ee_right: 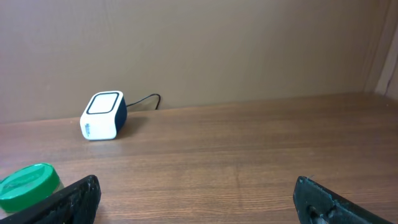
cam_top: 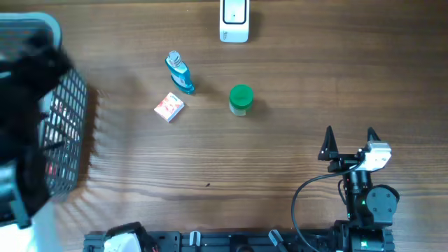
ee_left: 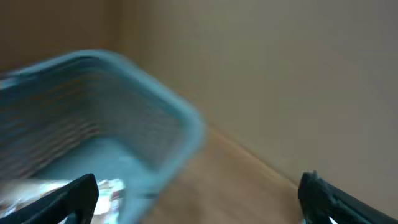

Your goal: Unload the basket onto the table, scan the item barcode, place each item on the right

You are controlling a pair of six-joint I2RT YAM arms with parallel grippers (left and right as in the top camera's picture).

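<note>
The left tool (ee_left: 200, 184) is hanging over a teal mesh basket (ee_left: 155, 118) at the left edge of the wooden table (cam_top: 280, 161). Its fingers (ee_left: 74, 196) are standing wide apart with nothing between them. The left wrist view is blurring heavily. From overhead, the left arm is showing only as a dark smear across the basket (cam_top: 70, 126). Red-and-white packaging (cam_top: 61, 115) is showing through the basket's mesh, too unclear to name.

The right tool (cam_top: 349, 133) is sitting low over the table's near right part. Its jaws are gaping fully and holding nothing, and it is staying well apart from every item.

The white barcode scanner (cam_top: 234, 17) is standing at the far edge of the table, its cable trailing behind it in the right wrist view (ee_right: 102, 116).

Three items are waiting in the middle of the table:
- A blue bottle (cam_top: 180, 72) is standing upright.
- A small red-and-white box (cam_top: 169, 107) is resting just beside the bottle, on the near side.
- A green-lidded jar (cam_top: 241, 99) is standing upright to the right of the bottle and box.
</note>
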